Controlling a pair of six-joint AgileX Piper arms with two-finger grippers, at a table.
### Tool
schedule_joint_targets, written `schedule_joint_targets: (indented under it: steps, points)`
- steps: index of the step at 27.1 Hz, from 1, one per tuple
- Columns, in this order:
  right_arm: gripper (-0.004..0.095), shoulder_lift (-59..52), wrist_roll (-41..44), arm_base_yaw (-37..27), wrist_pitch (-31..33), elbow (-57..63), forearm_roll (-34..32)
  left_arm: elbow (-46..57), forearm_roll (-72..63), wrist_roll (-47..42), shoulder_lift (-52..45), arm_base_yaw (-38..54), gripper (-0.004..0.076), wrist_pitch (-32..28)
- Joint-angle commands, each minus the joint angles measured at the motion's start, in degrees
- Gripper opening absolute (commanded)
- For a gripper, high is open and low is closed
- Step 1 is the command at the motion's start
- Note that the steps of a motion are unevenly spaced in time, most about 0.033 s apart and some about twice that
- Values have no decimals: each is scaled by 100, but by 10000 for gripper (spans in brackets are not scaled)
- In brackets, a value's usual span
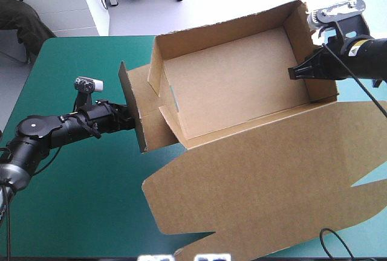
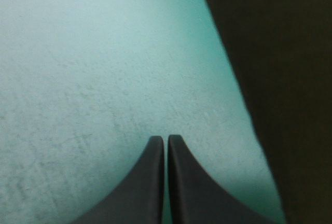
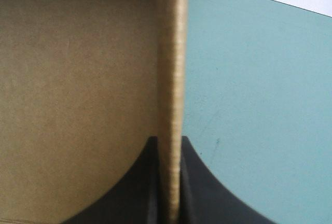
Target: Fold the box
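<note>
The brown box (image 1: 242, 92) stands as an open tray in the middle of the table, its lid (image 1: 260, 182) lying flat toward the near edge. My right gripper (image 1: 296, 71) is shut on the tray's right wall (image 1: 308, 43); in the right wrist view the wall's edge (image 3: 171, 53) runs up between the fingers of that gripper (image 3: 169, 140). A loose end flap (image 1: 130, 101) stands upright at the tray's left end. My left gripper (image 1: 133, 119) is shut, its tips at the flap's outer face. In the left wrist view this gripper (image 2: 166, 138) holds nothing, with the flap (image 2: 280, 79) dark beside it.
Bare teal-green cover (image 1: 78, 194) lies to the left of and in front of the left arm. The lid reaches to the table's near and right edges. A white cabinet (image 1: 60, 7) stands beyond the far left corner.
</note>
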Motion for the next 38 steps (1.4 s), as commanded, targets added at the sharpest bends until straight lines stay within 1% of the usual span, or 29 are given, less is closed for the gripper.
schedule_joint_targets:
  steps: [1, 4, 13, 16, 21, 29, 31, 34, 36, 37, 38]
  points:
    - [-19, -172, -13, -33, -163, -144, 141, -189, -845, 40, -59, -7, 16, 593]
    - [-19, -172, -13, -33, -232, -144, 73, -201, -1284, 167, -59, -7, 16, 1062]
    - [-19, -172, 54, -33, -487, -144, -65, -266, -2550, 167, -59, -7, 15, 2400]
    - [-19, -145, 65, -33, -502, -144, -65, -371, -2815, 167, -59, -7, 15, 2697]
    - [-19, -122, 42, -33, -558, -144, 112, -580, -2800, 100, -59, -51, 15, 2736]
    - [-18, -107, 42, -33, -690, -144, 112, -919, -2836, -215, -59, -51, 21, 2736]
    - [-18, -107, 42, -33, -714, -144, 112, -995, -2836, -322, -59, -51, 50, 2736]
    - [-17, -107, 42, -33, -754, -144, 104, -1118, -2839, -353, -59, -51, 136, 2736]
    - [-18, -94, 42, -33, -768, -144, 99, -1186, -2839, -461, -59, -51, 271, 2736]
    - [-18, -78, 42, -33, -768, -144, 99, -1222, -2839, -473, -59, -51, 361, 2736]
    - [-18, -54, 42, -33, -768, -144, 99, -1222, -2839, -515, -59, -51, 388, 2736]
